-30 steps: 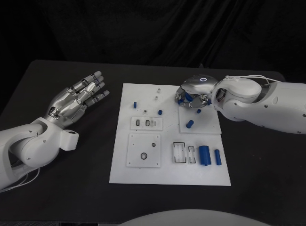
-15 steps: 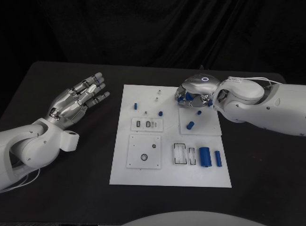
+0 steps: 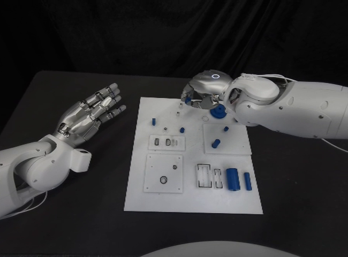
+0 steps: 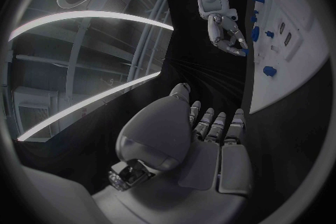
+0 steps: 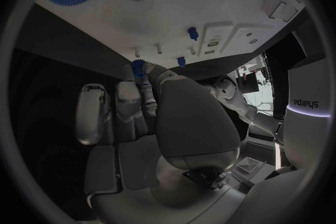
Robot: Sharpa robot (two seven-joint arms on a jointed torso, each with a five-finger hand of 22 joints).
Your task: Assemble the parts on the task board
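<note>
We are noting the right hand (image 3: 205, 93) over the board's (image 3: 191, 201) far edge, pinching a small blue gear (image 5: 139, 66); a larger gear (image 3: 218, 111) is lying nearby. The left hand (image 3: 89, 113) is hovering spread and empty above the surface (image 3: 66, 214). The thin fingertip pinch is risking a drop.

My robot has two glossy white arms with rounded shells. Each ends in a silver metal hand, the left hand (image 3: 88, 114) and the right hand (image 3: 207, 92), which shows a glowing ring light; thin white cables trail along both arms.
</note>
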